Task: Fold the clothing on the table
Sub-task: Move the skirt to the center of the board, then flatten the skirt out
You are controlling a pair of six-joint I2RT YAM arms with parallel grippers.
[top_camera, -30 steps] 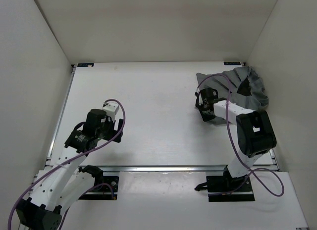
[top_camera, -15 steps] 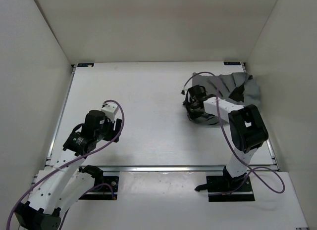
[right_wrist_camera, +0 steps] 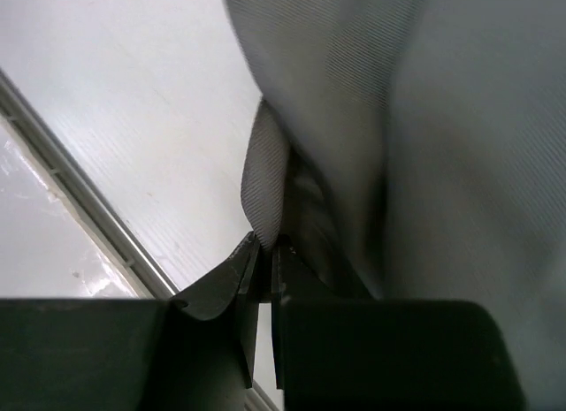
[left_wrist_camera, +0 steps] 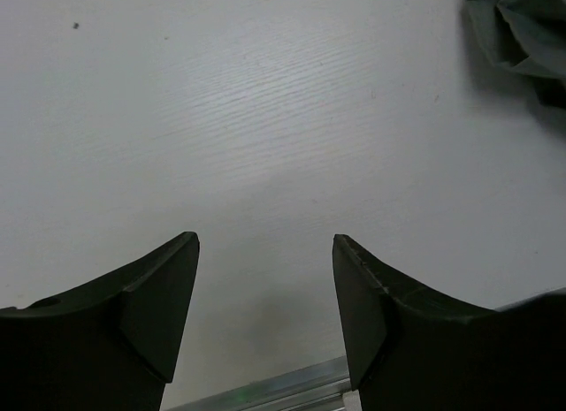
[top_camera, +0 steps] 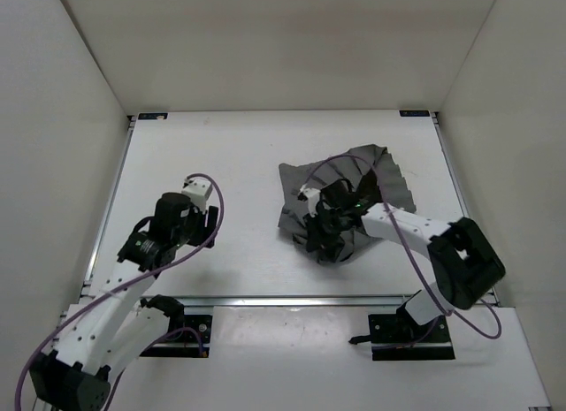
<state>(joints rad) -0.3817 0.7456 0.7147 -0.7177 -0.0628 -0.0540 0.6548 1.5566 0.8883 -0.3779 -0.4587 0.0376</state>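
Observation:
The clothing (top_camera: pixel 376 177), a dark grey pleated garment, lies crumpled a little right of the middle of the white table (top_camera: pixel 239 155). My right gripper (top_camera: pixel 325 230) is over its near left part, shut on a fold of the clothing (right_wrist_camera: pixel 265 186) that fills the right wrist view. My left gripper (top_camera: pixel 202 218) hovers over bare table at the left, well apart from the garment, its fingers (left_wrist_camera: pixel 150 296) open with nothing between them. A corner of the clothing (left_wrist_camera: pixel 522 31) shows at the top right of the left wrist view.
A metal rail (top_camera: pixel 292 299) runs along the near edge of the table, also seen as the rail (left_wrist_camera: pixel 265 393) below my left fingers. Pale walls stand on the left, far and right sides. Purple cables loop off both arms.
The right gripper has dragged the clothing from the far right corner leftward and nearer, toward the middle. The left gripper's jaws have narrowed somewhat; that arm barely moved.

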